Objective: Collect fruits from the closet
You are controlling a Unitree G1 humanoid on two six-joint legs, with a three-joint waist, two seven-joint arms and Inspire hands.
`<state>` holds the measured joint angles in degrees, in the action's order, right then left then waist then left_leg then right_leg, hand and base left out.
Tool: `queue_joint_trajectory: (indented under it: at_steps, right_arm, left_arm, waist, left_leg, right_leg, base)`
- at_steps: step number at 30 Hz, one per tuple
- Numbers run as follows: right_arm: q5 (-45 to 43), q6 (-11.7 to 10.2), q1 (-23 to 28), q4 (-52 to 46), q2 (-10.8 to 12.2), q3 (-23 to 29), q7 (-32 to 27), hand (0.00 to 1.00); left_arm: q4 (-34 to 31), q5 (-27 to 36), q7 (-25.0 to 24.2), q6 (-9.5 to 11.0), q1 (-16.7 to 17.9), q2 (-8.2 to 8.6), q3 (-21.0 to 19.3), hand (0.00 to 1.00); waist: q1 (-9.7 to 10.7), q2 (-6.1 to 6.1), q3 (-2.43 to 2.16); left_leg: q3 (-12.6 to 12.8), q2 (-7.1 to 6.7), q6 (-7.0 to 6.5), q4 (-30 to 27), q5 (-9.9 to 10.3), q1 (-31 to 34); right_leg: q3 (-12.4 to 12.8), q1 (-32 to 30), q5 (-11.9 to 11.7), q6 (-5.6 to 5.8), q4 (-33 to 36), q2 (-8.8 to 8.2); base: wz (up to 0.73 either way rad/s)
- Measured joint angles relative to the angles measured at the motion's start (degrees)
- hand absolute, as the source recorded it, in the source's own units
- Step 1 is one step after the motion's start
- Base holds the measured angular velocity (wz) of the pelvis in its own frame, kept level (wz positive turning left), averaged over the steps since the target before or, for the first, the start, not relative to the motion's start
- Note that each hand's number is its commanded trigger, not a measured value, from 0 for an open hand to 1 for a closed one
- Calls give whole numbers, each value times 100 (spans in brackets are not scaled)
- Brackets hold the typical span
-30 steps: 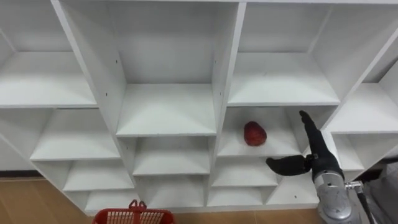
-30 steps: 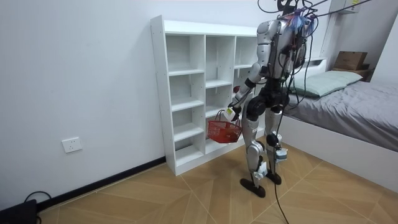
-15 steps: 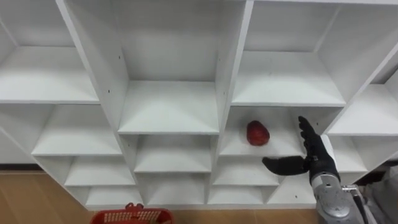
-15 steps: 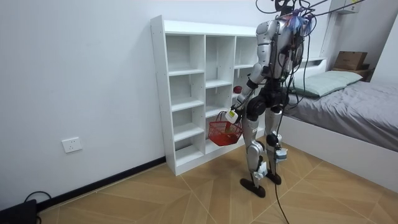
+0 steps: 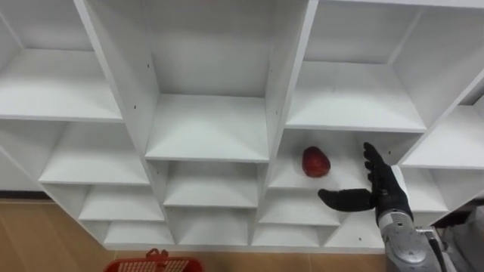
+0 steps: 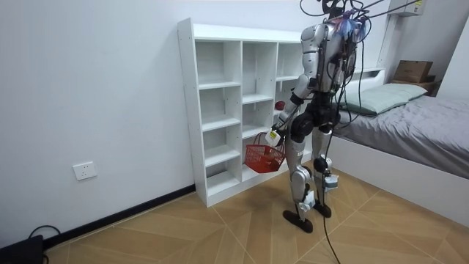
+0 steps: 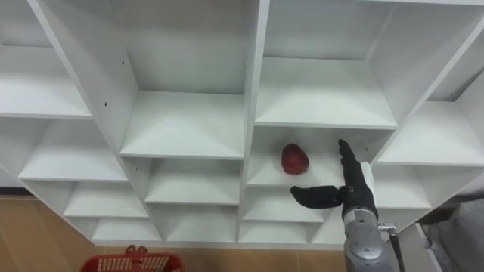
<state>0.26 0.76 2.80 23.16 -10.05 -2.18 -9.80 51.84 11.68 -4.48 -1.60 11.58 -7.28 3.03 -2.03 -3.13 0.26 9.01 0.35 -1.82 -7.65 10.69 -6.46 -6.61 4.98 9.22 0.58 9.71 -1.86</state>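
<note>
One red basket (image 5: 151,266) hangs low from the left hand (image 6: 272,135), which is curled on its handle. Right hand (image 5: 384,190) is up, fingers straight, thumb spread wide, holding nothing, just right of the red fruit (image 5: 316,162) sitting on a white closet (image 5: 208,128) shelf.

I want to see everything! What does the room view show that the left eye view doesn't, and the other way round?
Room view: the robot standing at the white cubbyhole shelf unit, a grey bed, a white wall socket, its left hand carrying the red mesh basket. Left eye view: up close, the open right hand just right of the round red fruit, not touching it. Both: the shelf unit, basket and fruit.
</note>
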Motion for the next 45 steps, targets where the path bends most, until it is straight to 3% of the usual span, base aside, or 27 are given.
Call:
queue_joint_trajectory:
  at_steps: [18, 27, 32, 34, 37, 45]
  right_arm:
    - [-16, -46, -227, 388, -5, -2, 0, 0]
    - [144, -94, -927, 1209, -57, -109, -171, 0]
    - [363, -136, -1526, 1671, -152, -133, -446, 0]
    - [378, -146, -1748, 1953, -166, -172, -534, 0]
    - [386, -166, -1841, 2072, -169, -238, -626, 0]
    - [738, -217, -1988, 2185, -336, -390, -753, 0]
  left_arm:
    - [1, 1, -2, -1, 53, 8, -28, 100]
    - [-3, -1, -23, 20, 29, -35, -42, 100]
    - [-1, 2, 38, 22, -42, -79, 25, 100]
    - [44, -2, 44, 22, -182, -99, 113, 100]
    - [106, -2, 44, 22, -323, -120, 222, 100]
    - [106, 5, 52, 21, -432, -133, 298, 100]
  waist:
    - [-7, 47, 0]
    - [9, 13, -24]
    - [-49, -9, -7]
    - [-159, -24, 4]
    - [-289, -40, 25]
    - [-325, -33, 63]
  left_leg:
    - [-33, -1, 0, -14, -1, 2]
    - [-129, -4, 0, -113, -2, 289]
    - [-153, 1, 0, -208, -27, 654]
    - [-152, -1, 2, -217, -35, 711]
    - [-158, -4, 1, -216, -36, 746]
    - [-305, -21, -3, -344, -38, 1096]
  right_leg:
    - [-131, 44, 0, 0, 4, -16]
    - [-236, -174, -7, -12, 10, -25]
    - [-288, -535, -15, -25, 106, -42]
    - [-277, -595, -20, -33, 106, -43]
    - [-284, -619, -20, -33, 95, -47]
    - [-439, -837, -20, -33, 100, -75]
  base:
    - [0]
    - [5]
    - [4]
    - [0]
    - [0]
    - [10]
